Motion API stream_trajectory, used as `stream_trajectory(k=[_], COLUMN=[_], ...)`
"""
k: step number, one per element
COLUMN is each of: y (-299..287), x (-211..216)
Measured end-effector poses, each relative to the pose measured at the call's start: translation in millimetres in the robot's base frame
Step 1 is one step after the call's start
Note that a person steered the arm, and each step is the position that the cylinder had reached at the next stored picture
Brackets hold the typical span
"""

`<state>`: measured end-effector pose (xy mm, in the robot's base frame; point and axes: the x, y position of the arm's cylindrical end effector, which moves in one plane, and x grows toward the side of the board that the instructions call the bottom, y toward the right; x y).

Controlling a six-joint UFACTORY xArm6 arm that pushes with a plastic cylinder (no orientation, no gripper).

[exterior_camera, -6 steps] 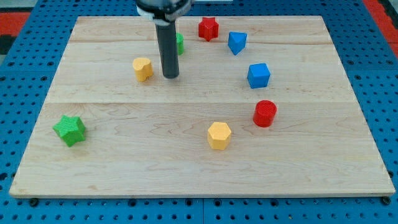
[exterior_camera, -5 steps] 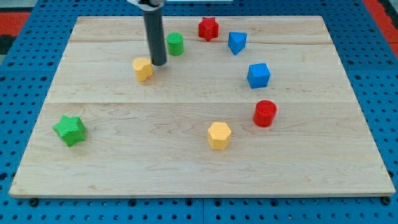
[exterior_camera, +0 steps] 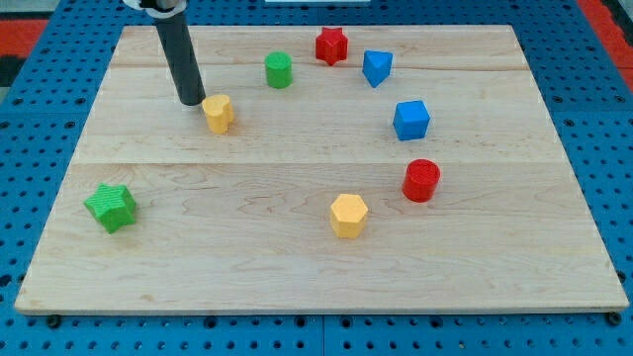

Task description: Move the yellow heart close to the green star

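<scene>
The yellow heart lies in the upper left part of the wooden board. The green star lies near the board's lower left edge, well apart from the heart. My tip is just to the upper left of the yellow heart, very close to it; I cannot tell whether it touches.
A green cylinder, a red star and a blue triangular block lie along the top. A blue cube, a red cylinder and a yellow hexagon lie to the right and lower middle.
My tip moved left, from right of the yellow heart, past its top, to its upper left. The yellow heart shifted slightly left and down.
</scene>
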<state>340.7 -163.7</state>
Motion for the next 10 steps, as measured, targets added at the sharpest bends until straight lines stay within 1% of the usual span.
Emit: stream_trajectory(k=[2,3,4,5,6,7,8,9,10], y=[52,24,45,86,37,-12,-12,-52,-66], x=[-3,38,52,62,92,82,59,47,17])
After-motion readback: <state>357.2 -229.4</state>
